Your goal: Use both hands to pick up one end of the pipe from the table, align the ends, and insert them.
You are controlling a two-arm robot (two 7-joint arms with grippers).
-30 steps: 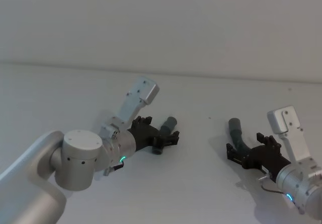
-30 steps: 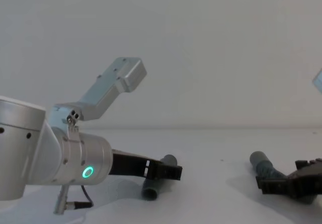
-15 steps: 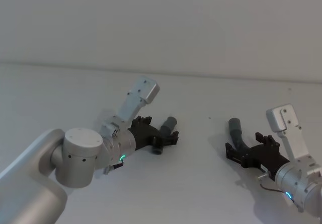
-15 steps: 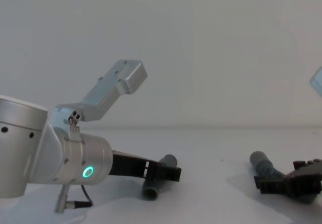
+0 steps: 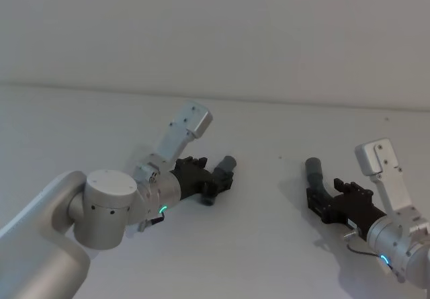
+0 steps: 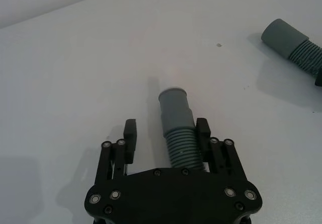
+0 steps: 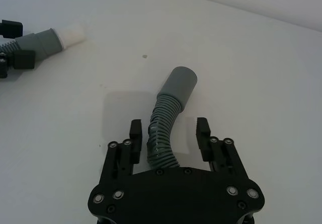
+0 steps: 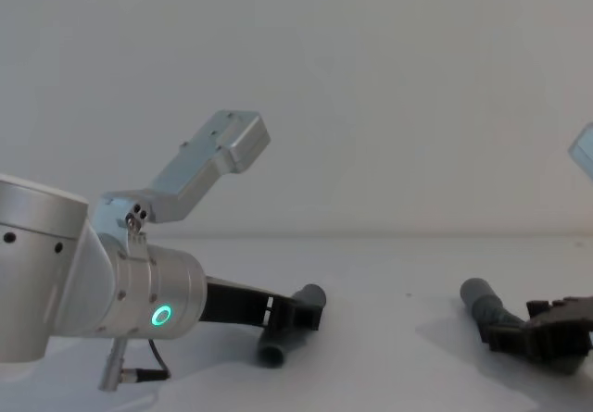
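From where I stand, both pipe pieces lie on the white table (image 5: 269, 245), well apart, and the bare stretch between them is broken by one small dark speck (image 5: 280, 156). The left gripper (image 6: 166, 133) sits low on the robot's left. Its jaws are partly open and set around the short piece (image 6: 175, 114). One finger (image 6: 203, 133) touches the ribbed side, while the other stands off with a strip of table showing in the gap, so it has no clamped hold on it. That piece's smooth end reaches out past the fingertips, away from the robot and a little toward the middle, and the right wrist view shows its grey tip (image 7: 73, 34). The right gripper (image 7: 168, 131) is low on the robot's right with its jaws spread about as wide, straddling the corrugated piece (image 7: 162, 128). The hose lies close to one finger with plain room beside the other, and the gripper is holding nothing. The hose bends as it runs forward, and its smooth grey cuff (image 7: 181, 84) rests on the table ahead of the fingertips. The table's far edge (image 5: 269, 101) runs well behind both pieces, where it meets a plain wall, and open surface lies all round them. The green ring (image 8: 163, 316) glows on the left arm's wrist, near the table's front.
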